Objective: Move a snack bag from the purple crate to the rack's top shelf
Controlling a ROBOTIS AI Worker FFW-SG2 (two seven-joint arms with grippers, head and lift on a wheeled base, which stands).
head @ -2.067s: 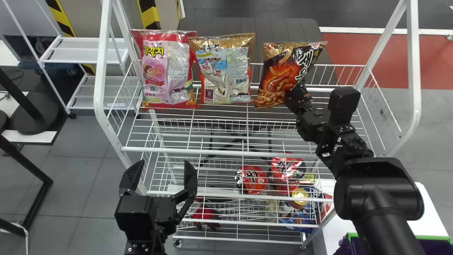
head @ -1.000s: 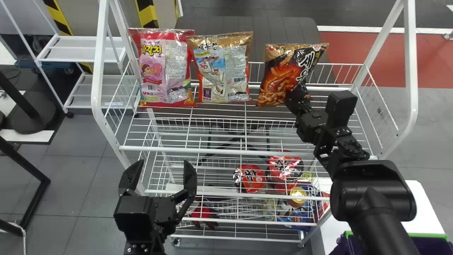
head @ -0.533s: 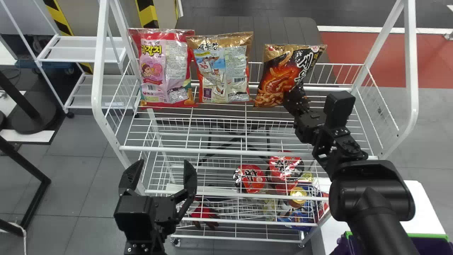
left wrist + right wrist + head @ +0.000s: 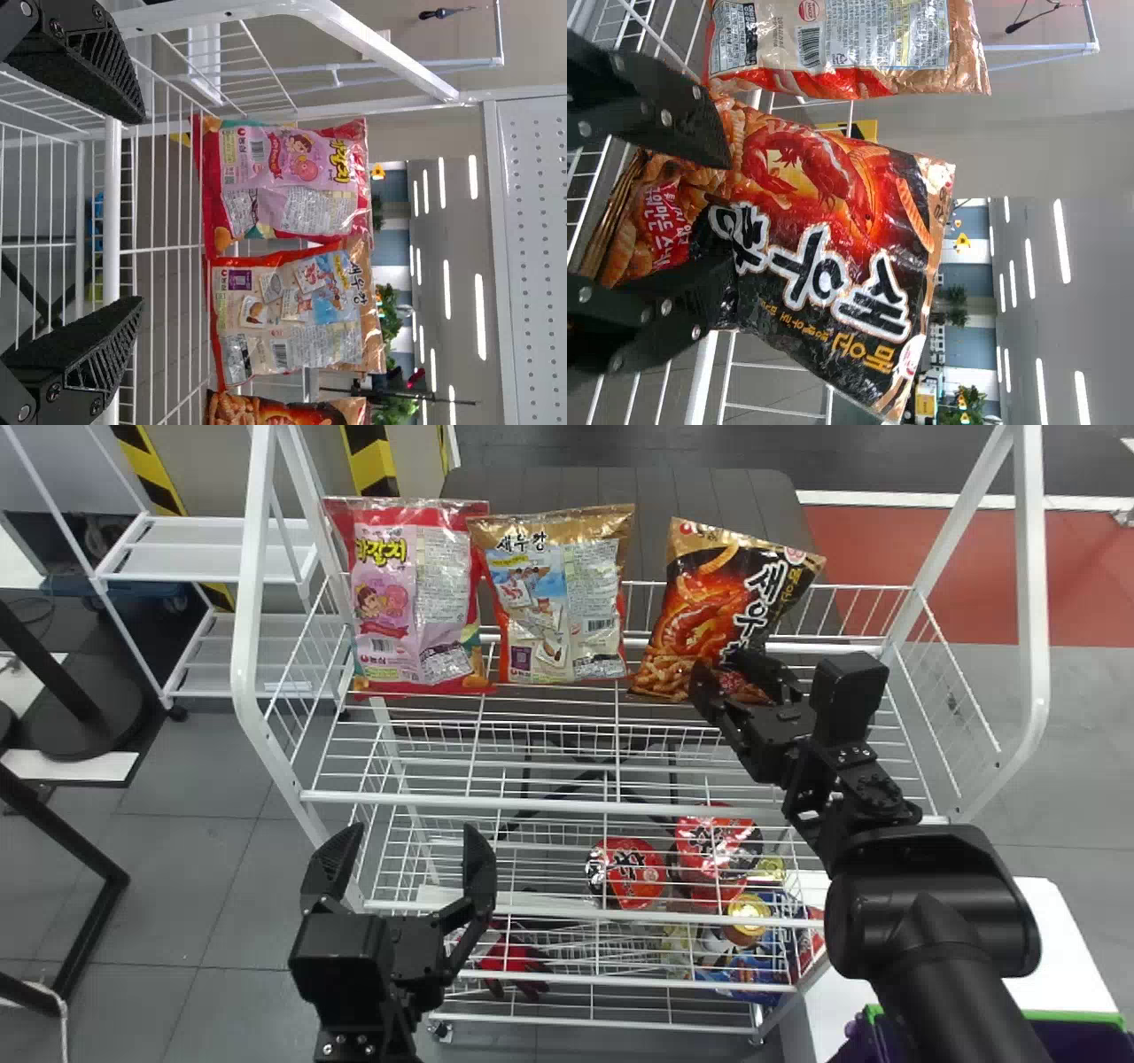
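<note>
- The right gripper has opened its fingers, and the black and orange snack bag tips more to the side now.
- That bag is on the rack's top shelf, next to the gold bag.
- The right gripper has let go, by the bag's low part.
- The left gripper waits wide open in front of the rack.

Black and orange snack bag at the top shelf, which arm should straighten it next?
Probably right: the right gripper is at the tilted bag, while the left gripper hangs by the left side of the rack.
</note>
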